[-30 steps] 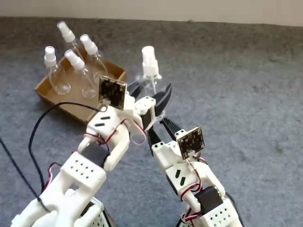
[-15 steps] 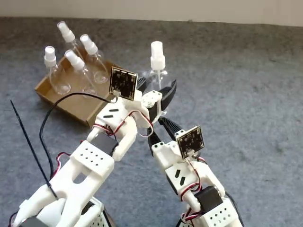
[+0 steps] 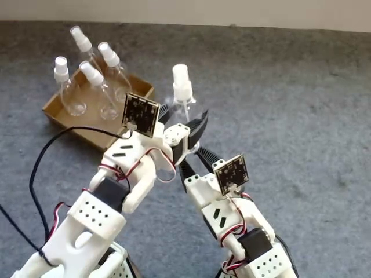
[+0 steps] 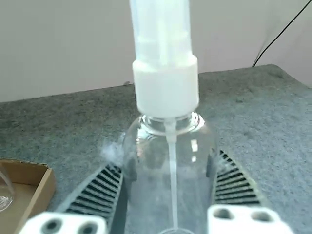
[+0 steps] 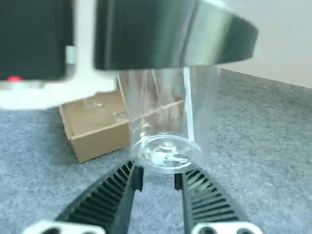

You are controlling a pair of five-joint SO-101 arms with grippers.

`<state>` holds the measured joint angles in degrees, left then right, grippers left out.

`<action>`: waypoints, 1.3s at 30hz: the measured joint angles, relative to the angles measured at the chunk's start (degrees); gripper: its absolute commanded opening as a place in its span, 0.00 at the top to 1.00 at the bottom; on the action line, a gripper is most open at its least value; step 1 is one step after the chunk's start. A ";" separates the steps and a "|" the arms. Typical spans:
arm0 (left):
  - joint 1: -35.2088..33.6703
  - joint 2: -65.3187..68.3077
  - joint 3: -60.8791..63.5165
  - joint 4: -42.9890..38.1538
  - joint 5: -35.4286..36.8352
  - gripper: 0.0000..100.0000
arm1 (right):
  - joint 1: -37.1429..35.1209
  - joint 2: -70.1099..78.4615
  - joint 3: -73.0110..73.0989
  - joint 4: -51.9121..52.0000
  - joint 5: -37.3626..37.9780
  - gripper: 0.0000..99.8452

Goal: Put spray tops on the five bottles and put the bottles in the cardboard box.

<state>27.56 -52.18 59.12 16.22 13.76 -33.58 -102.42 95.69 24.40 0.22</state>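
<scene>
The left tool (image 3: 183,119) clamps the upright clear plastic bottle with white spray top (image 4: 168,146) just beside the brown cardboard box (image 3: 53,113); the parted right tool (image 5: 158,174) sits farther off, beneath it

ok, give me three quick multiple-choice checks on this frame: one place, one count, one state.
1. Where is the clear plastic bottle that is outside the brown cardboard box?
A) lying on the grey carpet
B) between the left gripper's fingers
C) clamped in the right gripper

2. How many clear bottles stand in the box?
A) two
B) four
C) five

3. Where is the held bottle's white spray top?
A) on the bottle's neck
B) lying on the carpet
C) in the box

Answers:
1 B: the left gripper flanks the bottle's body on both sides, and the right wrist view shows the bottle's base off the carpet.
2 B: four capped bottles stand in the box in the high view.
3 A: the top sits on the neck, its tube running down inside.
</scene>
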 measured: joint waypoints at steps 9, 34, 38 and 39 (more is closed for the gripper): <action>-2.20 -2.64 0.35 -1.14 -0.53 0.96 | 0.18 -0.09 0.00 -0.09 0.00 0.89; -4.04 28.75 -14.77 -7.56 -4.04 0.96 | 0.26 -0.09 0.00 -0.09 0.00 0.89; -2.55 29.10 -14.77 -7.56 -4.04 0.96 | 0.26 -0.09 0.00 -0.09 0.00 0.89; -2.02 28.57 -14.42 -7.65 -4.04 0.96 | 0.26 -0.09 0.00 -0.09 0.00 0.89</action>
<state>25.54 -23.60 44.70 8.57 9.71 -33.32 -102.51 95.69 24.31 0.22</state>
